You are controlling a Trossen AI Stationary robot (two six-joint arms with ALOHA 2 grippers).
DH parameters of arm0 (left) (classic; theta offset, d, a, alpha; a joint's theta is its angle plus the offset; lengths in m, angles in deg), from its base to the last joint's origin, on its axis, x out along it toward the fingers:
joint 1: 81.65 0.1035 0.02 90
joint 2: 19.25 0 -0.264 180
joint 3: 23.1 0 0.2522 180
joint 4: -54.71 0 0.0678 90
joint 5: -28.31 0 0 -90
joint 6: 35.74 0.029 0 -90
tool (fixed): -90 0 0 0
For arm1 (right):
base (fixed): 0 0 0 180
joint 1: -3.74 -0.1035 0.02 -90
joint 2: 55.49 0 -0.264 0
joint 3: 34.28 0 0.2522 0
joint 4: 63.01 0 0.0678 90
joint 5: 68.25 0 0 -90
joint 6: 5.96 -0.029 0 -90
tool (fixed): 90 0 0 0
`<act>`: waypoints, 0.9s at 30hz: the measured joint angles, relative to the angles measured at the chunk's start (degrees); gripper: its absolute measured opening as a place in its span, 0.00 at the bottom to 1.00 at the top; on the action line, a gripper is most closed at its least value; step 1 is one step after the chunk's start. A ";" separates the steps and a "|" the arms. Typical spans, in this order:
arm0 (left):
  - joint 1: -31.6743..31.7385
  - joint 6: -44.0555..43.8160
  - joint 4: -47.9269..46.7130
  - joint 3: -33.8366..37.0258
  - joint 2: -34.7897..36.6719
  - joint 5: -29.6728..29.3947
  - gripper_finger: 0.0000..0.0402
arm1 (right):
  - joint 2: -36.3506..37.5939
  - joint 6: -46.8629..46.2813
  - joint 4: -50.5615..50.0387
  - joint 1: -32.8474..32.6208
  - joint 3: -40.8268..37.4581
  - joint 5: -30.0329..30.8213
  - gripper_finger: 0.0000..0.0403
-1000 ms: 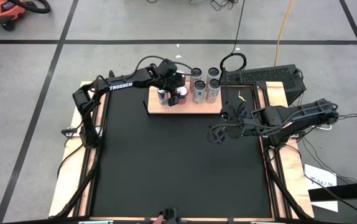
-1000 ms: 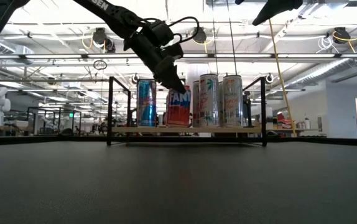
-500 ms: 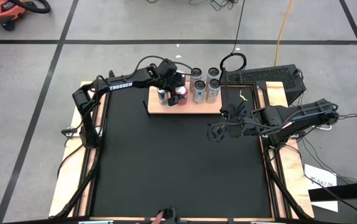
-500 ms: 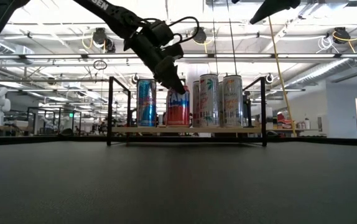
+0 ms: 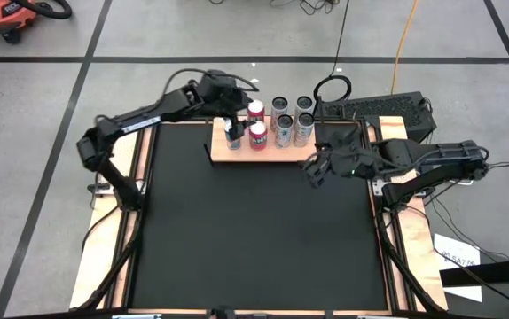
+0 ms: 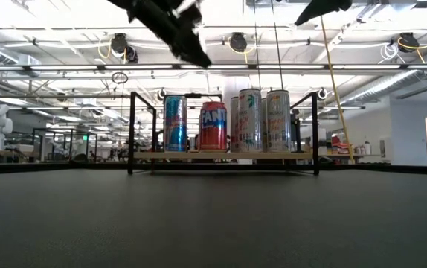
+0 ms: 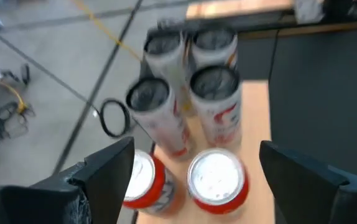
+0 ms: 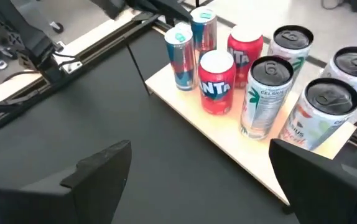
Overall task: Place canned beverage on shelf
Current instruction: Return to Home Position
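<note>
The shelf (image 5: 268, 154), a small light-wood board with black side brackets, stands at the mat's far edge. Several cans stand upright on their bases on it: two blue cans (image 8: 180, 57), two red cans (image 8: 216, 81) and several white cans (image 8: 265, 93). My left gripper (image 7: 196, 149) hangs open above the shelf's left part, over the red cans (image 7: 217, 180), well clear of their tops (image 6: 195, 52). My right gripper (image 8: 200, 148) hovers open above the mat near the shelf's right end (image 5: 313, 172), with nothing between its fingers.
Black mat (image 5: 254, 230) spreads in front of the shelf. Light-wood strips (image 5: 405, 266) edge the table. A dark keyboard-like box (image 5: 387, 108) and cables lie behind the shelf's right end. The shelf's black brackets (image 6: 131, 132) rise at both ends.
My left gripper has risen from the top of the front red can and drawn back toward the table's far left, open. The red can stays upright on the shelf. My right gripper has shifted a little toward the far edge.
</note>
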State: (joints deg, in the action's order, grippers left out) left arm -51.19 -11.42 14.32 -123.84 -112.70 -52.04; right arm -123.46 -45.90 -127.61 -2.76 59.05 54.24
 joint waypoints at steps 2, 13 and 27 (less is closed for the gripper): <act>-0.91 -0.49 -0.11 0.00 2.60 0.24 0.84 | 0.45 1.20 0.07 1.49 0.00 -1.61 0.89; -7.66 -19.39 7.10 0.59 9.70 11.63 0.69 | -1.40 19.49 24.30 4.31 0.07 -19.11 0.60; -15.50 -30.93 27.79 18.99 20.27 10.25 0.02 | -2.42 25.91 35.56 2.51 -4.26 -19.17 0.02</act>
State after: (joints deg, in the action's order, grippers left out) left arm -66.69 -42.35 42.10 -104.85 -92.43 -41.79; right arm -125.88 -19.99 -92.05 -0.25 54.79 35.07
